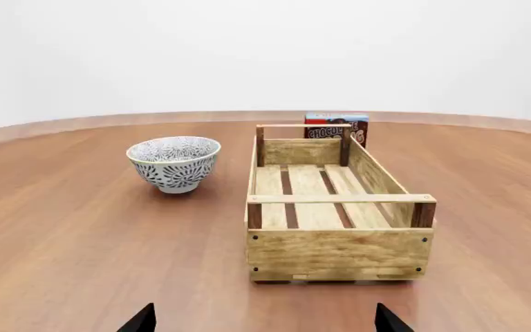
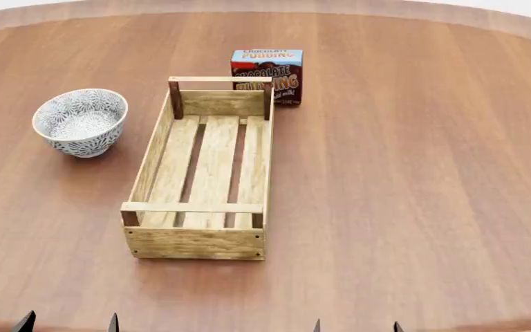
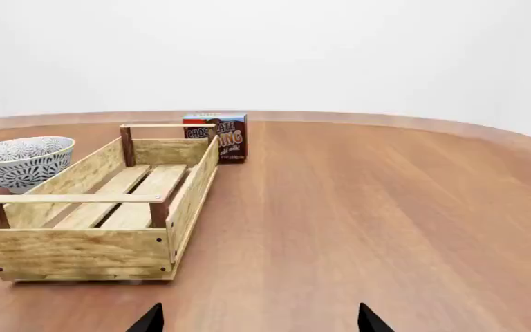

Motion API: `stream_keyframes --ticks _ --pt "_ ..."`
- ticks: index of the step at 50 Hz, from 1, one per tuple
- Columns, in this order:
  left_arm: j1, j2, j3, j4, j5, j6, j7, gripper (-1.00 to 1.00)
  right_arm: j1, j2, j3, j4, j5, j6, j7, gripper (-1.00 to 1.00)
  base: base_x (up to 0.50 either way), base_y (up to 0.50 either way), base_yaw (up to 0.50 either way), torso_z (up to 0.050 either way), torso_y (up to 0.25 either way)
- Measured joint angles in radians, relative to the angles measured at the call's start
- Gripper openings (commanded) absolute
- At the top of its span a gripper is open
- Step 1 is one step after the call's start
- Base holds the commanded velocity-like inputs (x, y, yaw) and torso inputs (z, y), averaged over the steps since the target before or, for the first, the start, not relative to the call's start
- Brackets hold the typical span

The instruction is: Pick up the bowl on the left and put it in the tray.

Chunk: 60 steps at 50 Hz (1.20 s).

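Far left of the head view, the bowl (image 2: 80, 122) sits upright on the wooden table (image 2: 413, 173), white with a dense grey-black floral pattern inside and out. It stands apart from the tray (image 2: 205, 169), just off the tray's left wall and toward its far end. The tray is a long light-wood crate, slatted bottom showing, darker posts at its 4 corners, nothing inside it. Just past its far right corner stands the pudding box (image 2: 267, 75), a red and blue top edge over a brown face; the lettering reads "CHOCOLATE PUDDING" (smaller print is too fine to read).

Down at the near edge, the left gripper (image 2: 67, 323) shows only 2 dark fingertips, spread apart and holding nothing. To its right, the right gripper (image 2: 356, 326) is the same story: 2 tips, parted, empty.

The left wrist view looks straight at bowl (image 1: 174, 162) and tray (image 1: 337, 207), both well ahead of the fingertips (image 1: 140, 320).
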<state>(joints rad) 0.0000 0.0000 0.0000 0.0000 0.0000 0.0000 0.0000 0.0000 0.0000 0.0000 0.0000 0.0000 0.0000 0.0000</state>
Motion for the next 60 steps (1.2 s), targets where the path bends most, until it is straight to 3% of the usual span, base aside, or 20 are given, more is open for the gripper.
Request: stream_keyframes --ticks 24,60 --pt "0.002 -0.046 0.054 -0.002 -0.049 0.009 -0.055 1.00 -0.007 0.051 -0.071 -0.004 0.030 -0.023 0.047 1.00 0.00 0.00 0.00 0.000 0.000" --pt "0.001 -0.094 0.110 -0.010 -0.101 0.015 -0.108 1.00 -0.012 0.100 -0.132 -0.008 0.064 -0.042 0.099 1.00 0.00 0.50 0.00 0.000 0.000"
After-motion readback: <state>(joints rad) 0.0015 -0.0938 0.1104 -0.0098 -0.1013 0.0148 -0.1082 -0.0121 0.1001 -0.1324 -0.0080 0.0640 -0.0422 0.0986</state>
